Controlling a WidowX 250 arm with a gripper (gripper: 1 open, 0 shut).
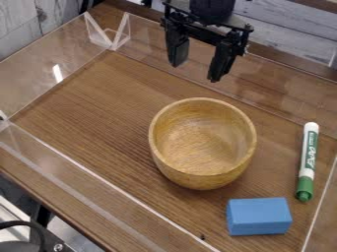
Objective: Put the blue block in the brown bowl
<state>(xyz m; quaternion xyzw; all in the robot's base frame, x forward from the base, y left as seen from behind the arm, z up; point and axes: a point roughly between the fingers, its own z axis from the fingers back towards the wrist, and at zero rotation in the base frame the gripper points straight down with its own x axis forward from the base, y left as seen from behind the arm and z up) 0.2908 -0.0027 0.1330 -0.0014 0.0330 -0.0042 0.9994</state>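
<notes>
"Nearest first. What lies at the front?"

"Blue rectangular block [259, 216], soft-edged, flat on the wood-grained tabletop [99, 113]. Lower right of the view. Outside the bowl, near its front right side."

"Anything else close in?"

"Black cable [30, 228], curved, at the lower left corner. Well apart from the block."

"Next out?"

"Green-and-white marker pen [309, 160], lying at the right side, green cap toward the near edge. Its capped end is near the block, not touching."

"And the bowl?"

"Round light-brown wooden bowl [198, 180], upright, thick wall, mouth up. Sits mid-table between block and gripper. Bare inside, wood floor visible."

"Farthest?"

"Black two-fingered gripper [198, 69], at the top of the view, beyond the bowl. Fingers spread apart, a wide gap between them, nothing held."

"Block relative to gripper?"

"Well apart. Block is on the near side and further right; gripper on the far side, pointing down the view, the bowl lying between. No contact with block or bowl."

"Fingers' height over the table?"

"Cannot tell from this one view."
</notes>
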